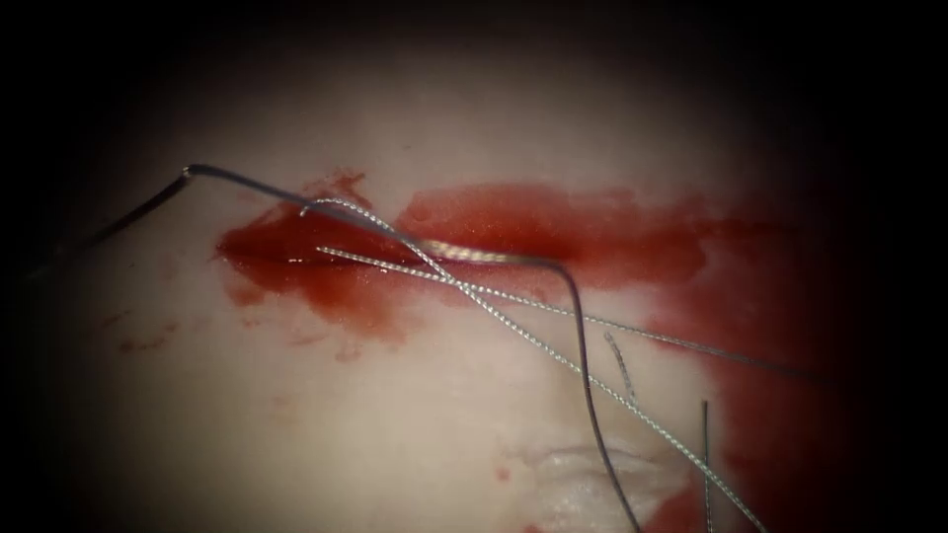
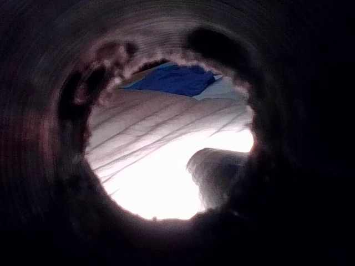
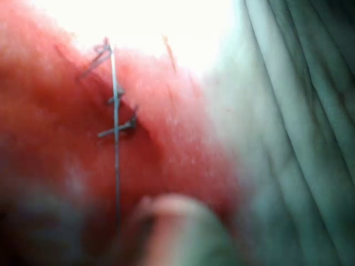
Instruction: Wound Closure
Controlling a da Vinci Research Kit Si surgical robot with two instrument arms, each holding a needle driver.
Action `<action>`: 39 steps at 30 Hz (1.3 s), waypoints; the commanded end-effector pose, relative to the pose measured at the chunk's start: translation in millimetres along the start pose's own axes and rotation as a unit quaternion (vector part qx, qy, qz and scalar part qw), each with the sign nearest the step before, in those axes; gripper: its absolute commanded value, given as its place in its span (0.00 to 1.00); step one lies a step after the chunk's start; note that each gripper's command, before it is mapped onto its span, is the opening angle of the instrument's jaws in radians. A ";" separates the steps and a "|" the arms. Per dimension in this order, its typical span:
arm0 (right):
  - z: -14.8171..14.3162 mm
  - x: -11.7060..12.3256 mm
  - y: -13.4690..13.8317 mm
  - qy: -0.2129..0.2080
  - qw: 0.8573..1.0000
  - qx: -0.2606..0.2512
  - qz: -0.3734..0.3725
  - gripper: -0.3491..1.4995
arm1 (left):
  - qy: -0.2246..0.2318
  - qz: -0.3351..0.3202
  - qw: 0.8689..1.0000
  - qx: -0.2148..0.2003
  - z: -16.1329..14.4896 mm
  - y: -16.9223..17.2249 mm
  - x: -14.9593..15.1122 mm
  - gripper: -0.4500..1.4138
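- The tissue [image 1: 395,424] lies pale across the endoscope view, and its cut [image 1: 395,259] runs level across the middle, wet with red fluid [image 1: 553,222] that spreads widest to the right.
- A dark thread [image 1: 583,345] comes in from the left edge, kinks at a sharp corner above the cut's left end, follows the cut rightward, then bends down toward the lower edge.
- Two pale twisted strands [image 1: 513,326] leave the cut near its left end and slant down to the right, crossing each other and the dark thread.
- A short cut end of thread [image 1: 705,454] stands near the lower right.
- In the right wrist view, a straight thread [image 3: 116,160] crosses the reddened tissue [image 3: 50,111], with small knotted stitches [image 3: 117,128] along it; green drape [image 3: 299,138] lies beside it.
- Neither claw's state can be told.
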State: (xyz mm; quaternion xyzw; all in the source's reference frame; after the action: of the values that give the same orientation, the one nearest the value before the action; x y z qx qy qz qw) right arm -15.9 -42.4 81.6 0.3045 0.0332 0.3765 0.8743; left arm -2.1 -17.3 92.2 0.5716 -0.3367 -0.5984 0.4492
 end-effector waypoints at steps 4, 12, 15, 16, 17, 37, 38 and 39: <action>-1.6 3.2 0.0 0.097 0.994 -0.005 -0.042 0.38 | -0.001 0.004 1.000 0.002 0.4 -0.8 -1.0 0.00; -7.3 15.9 -6.6 0.175 0.973 -0.062 -0.139 0.79 | -0.001 0.004 1.000 0.002 0.4 -0.7 -1.0 0.00; -7.1 20.9 -9.5 0.221 0.962 -0.022 -0.160 0.72 | -0.001 0.004 1.000 0.002 0.4 -0.8 -1.0 0.00; -6.9 22.0 -10.3 0.231 0.958 -0.023 -0.170 0.71 | -0.001 0.004 1.000 0.002 0.4 -0.8 -1.0 0.00; -6.6 23.1 -11.1 0.242 0.953 -0.025 -0.180 0.70 | -0.001 0.004 1.000 0.002 0.4 -0.8 -1.0 0.00; 5.6 46.1 -28.3 0.224 0.932 0.094 -0.269 0.56 | -0.002 0.003 1.000 0.002 0.4 -0.9 -1.0 0.00; 5.9 46.4 -29.0 0.220 0.930 0.098 -0.276 0.48 | -0.002 0.003 1.000 0.002 0.4 -0.9 -1.0 0.00; 6.1 46.6 -29.5 0.217 0.929 0.102 -0.282 0.36 | -0.002 0.003 1.000 0.002 0.4 -0.9 -1.0 0.00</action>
State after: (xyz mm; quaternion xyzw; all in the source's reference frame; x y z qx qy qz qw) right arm 36.8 -30.4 78.2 0.2852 0.3418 0.1642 0.8802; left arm -2.1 -17.3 92.2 0.5713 -0.3368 -0.5989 0.4488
